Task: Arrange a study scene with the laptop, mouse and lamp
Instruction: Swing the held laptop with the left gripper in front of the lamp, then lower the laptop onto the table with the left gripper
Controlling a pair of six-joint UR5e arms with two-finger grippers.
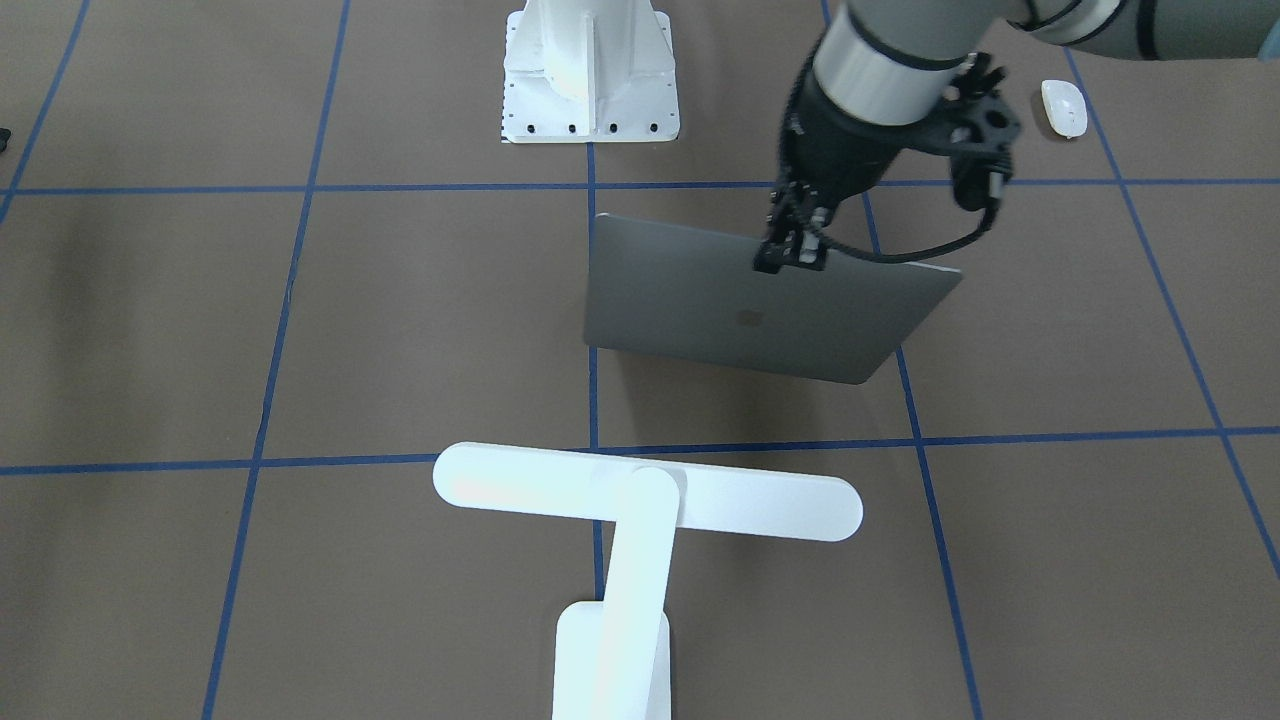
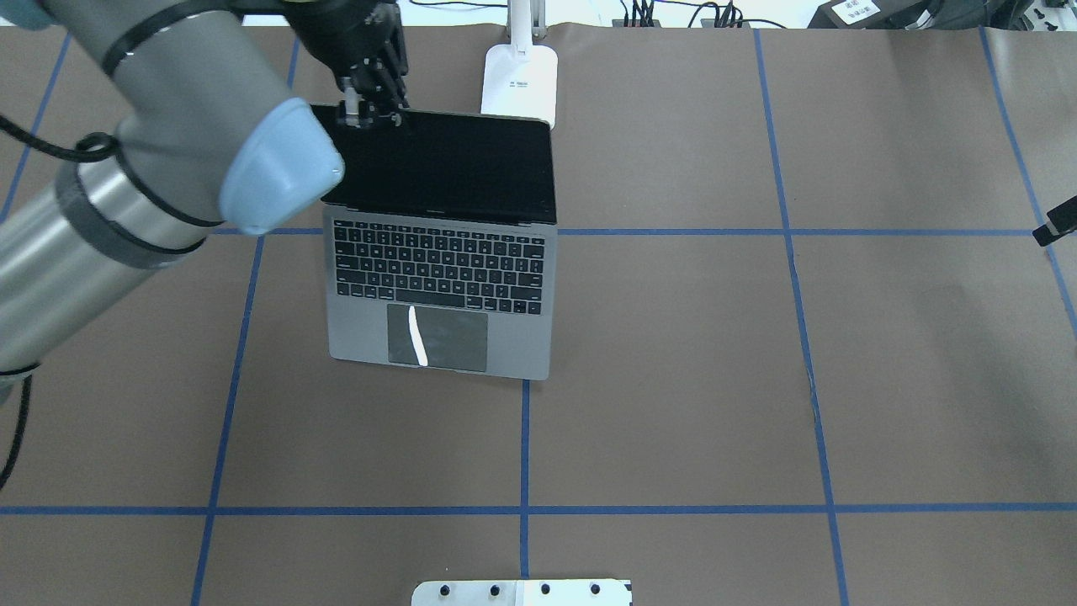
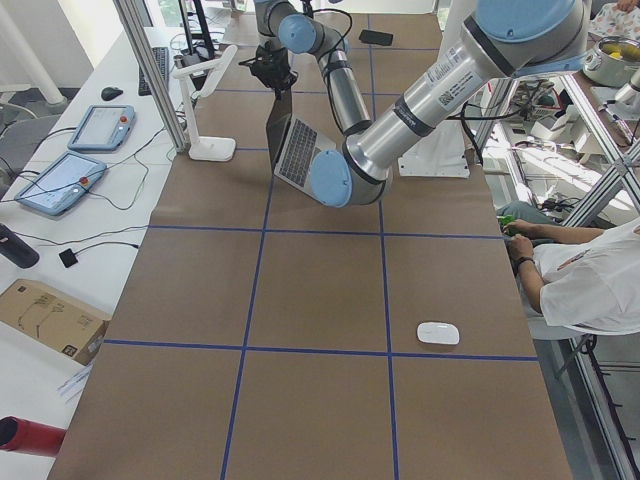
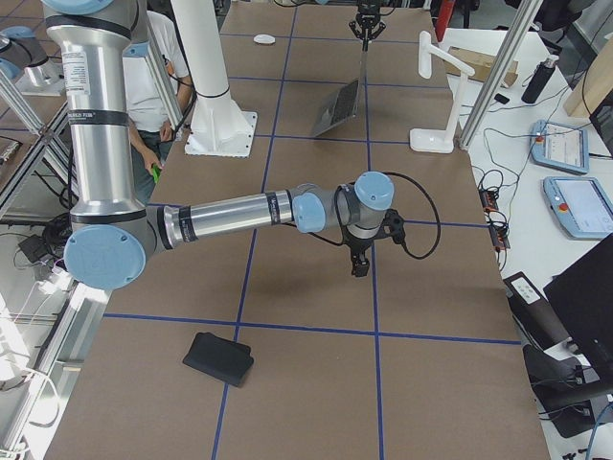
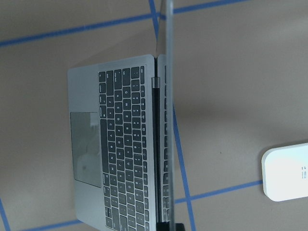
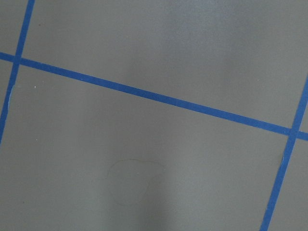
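the left tool (image 2: 370, 118) pinches the lid edge of the slim grey metal laptop (image 2: 437, 278), seemingly mid-opening; next it needs a gentle release.

You see a table (image 2: 673, 379) covered with brown paper, which blue tape lines divide into squares. The laptop (image 2: 437, 278) stands open on it, base tilted, its hinge side off the paper. The lamp (image 1: 640, 500) stands just beyond it, on your side. The mouse (image 1: 1063, 107) lies well apart, toward the robot's left end. A white bolted pedestal (image 1: 590, 80) sits at the robot's edge, and a flat black pad (image 4: 218, 359) lies toward the right end.
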